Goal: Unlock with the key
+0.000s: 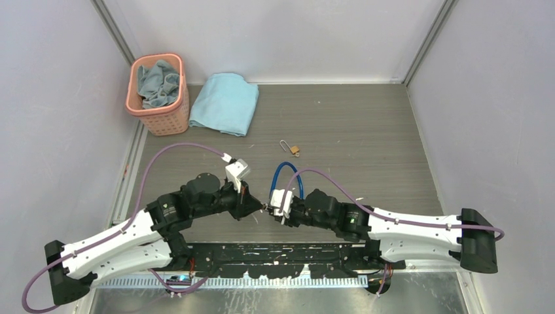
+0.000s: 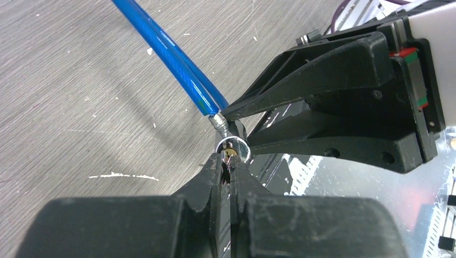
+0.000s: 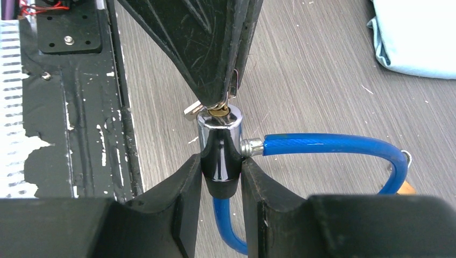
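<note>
Grey wood-grain table (image 1: pixel 366 144) is seen from above, w/ both arms bent inward and met near its ctr-front. A pink basket (image 1: pixel 163 121) is placed at the far left corner, w/ a grey-blue cloth (image 1: pixel 159 84) stuffed inside; a folded light-blue towel (image 1: pixel 224 103) is laid just beside it on the right. A blue cable (image 3: pixel 333 145) is looped behind the right gripper (image 3: pixel 221 166), whose fingers are clamped on the cable's lock barrel (image 3: pixel 219 140), chrome on top and black below, held upright. The left gripper (image 2: pixel 227 161) is pinched nearly closed on the key (image 3: pixel 191 110), which is held at the brass keyhole on the barrel's top face; only silvery bits are visible around the fingertips, right above the barrel, so insertion depth can't be told. A small brass padlock (image 1: pixel 294 150) is left lying on the table beyond the cable, apart from both grippers.
</note>
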